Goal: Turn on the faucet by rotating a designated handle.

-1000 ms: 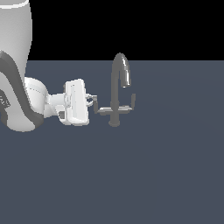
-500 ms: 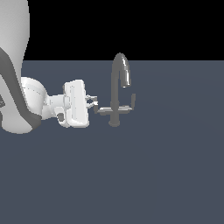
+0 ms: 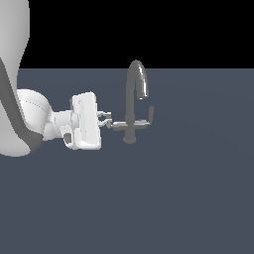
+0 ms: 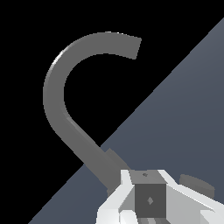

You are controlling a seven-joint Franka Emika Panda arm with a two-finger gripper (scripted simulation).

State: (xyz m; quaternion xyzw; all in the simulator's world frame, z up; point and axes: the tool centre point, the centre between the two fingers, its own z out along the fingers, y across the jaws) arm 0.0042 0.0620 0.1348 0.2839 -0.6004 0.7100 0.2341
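The tool (image 3: 106, 119) sits at the handle (image 3: 118, 125) of the faucet (image 3: 133, 94).

Dull grey faucet (image 3: 133, 99), white end effector (image 3: 106, 119), seemingly slate-blue floor (image 3: 173, 198).

Tool (image 3: 106, 119) fingertips hide the handle's (image 3: 117, 125) tip.

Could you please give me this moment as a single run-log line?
phase: approach | hand: at handle tip, grasp unclear | faucet: upright | twin lever: untouched
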